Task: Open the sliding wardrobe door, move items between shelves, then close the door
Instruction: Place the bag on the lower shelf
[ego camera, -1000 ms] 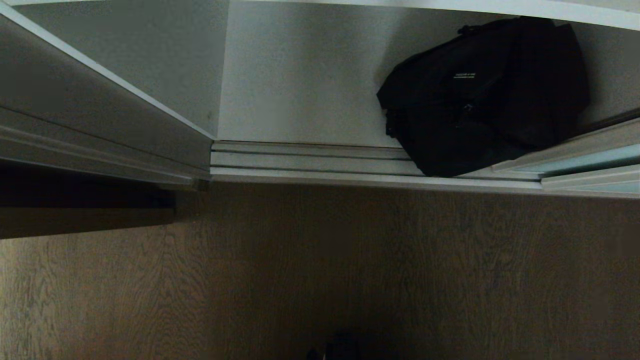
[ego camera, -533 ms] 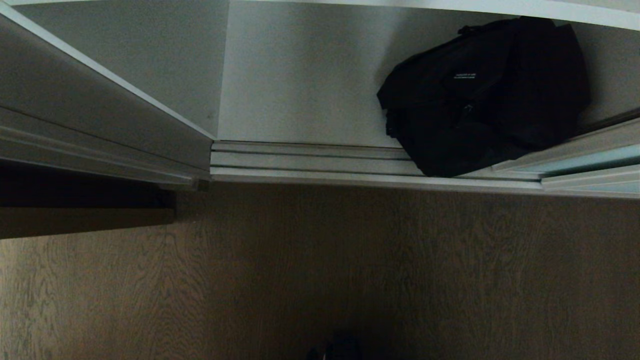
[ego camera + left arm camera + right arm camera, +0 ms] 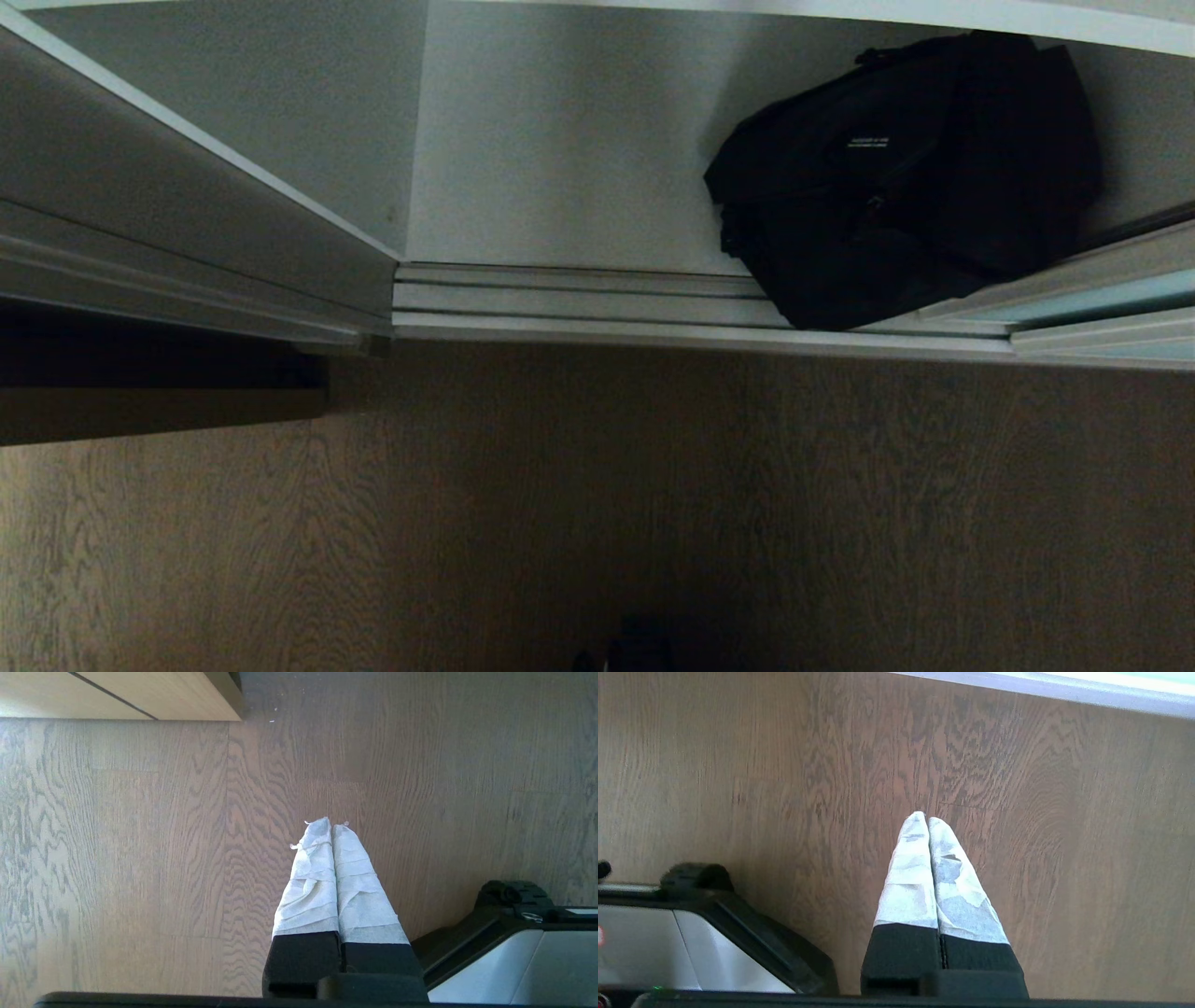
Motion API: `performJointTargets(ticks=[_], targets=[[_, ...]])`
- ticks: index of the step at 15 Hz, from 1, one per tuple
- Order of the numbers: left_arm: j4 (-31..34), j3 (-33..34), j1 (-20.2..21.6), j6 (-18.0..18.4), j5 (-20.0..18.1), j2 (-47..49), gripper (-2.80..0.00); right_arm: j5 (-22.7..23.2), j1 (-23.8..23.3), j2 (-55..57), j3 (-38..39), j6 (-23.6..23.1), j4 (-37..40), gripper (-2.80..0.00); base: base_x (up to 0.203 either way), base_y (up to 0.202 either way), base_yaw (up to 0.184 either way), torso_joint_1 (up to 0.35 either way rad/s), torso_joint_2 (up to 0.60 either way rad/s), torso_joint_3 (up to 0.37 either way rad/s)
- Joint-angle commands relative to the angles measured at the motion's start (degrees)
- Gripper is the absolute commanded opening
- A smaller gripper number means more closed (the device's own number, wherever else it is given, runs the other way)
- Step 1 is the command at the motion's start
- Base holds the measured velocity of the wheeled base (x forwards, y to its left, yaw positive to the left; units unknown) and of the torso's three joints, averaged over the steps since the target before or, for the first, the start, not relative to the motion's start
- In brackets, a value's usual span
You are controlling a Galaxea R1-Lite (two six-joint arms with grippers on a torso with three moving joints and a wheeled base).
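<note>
Bag count is one: a single lumpy black bag [image 3: 901, 177] with a tiny line of white lettering is seen on the bottom shelf [image 3: 560, 168], off to the right side, its front corner hanging over the silver track [image 3: 579, 303]. Two sliding door panels [image 3: 1102, 303] in pale aqua are stacked at the far right, so the wardrobe is left open. Two grippers are counted too, neither shown in the head view. The left gripper [image 3: 331, 826] is pointed down at the wood floor [image 3: 140, 858], tape-wrapped fingers pressed together on nothing, near a light wood cabinet [image 3: 140, 695]. The right gripper [image 3: 927, 817] is held the same way, pinched together and empty, over darker floor.
</note>
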State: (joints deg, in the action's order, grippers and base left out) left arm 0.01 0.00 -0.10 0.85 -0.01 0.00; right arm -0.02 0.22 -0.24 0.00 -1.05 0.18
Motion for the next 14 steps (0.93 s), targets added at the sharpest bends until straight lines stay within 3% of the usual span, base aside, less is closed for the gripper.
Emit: performJointTargets(ticks=[1, 7, 10, 14], targets=[[0.0, 0.0, 0.0, 0.0, 0.0, 0.0, -2.80, 0.0, 0.0, 0.0, 0.0, 0.5, -0.2, -2.80, 0.000, 0.000, 0.000, 0.000, 0.00, 0.000], [0.0, 0.0, 0.0, 0.0, 0.1, 0.0, -2.80, 0.0, 0.0, 0.0, 0.1, -0.1, 0.2, -2.80, 0.000, 0.000, 0.000, 0.000, 0.00, 0.000], [0.0, 0.0, 0.0, -0.3, 0.0, 0.0, -2.80, 1.1, 0.0, 0.0, 0.0, -4.0, 0.3, -2.80, 0.000, 0.000, 0.000, 0.000, 0.00, 0.000], [0.0, 0.0, 0.0, -0.4, 0.0, 0.0, -2.80, 1.2, 0.0, 0.0, 0.0, -3.3, 0.3, -2.80, 0.000, 0.000, 0.000, 0.000, 0.00, 0.000]])
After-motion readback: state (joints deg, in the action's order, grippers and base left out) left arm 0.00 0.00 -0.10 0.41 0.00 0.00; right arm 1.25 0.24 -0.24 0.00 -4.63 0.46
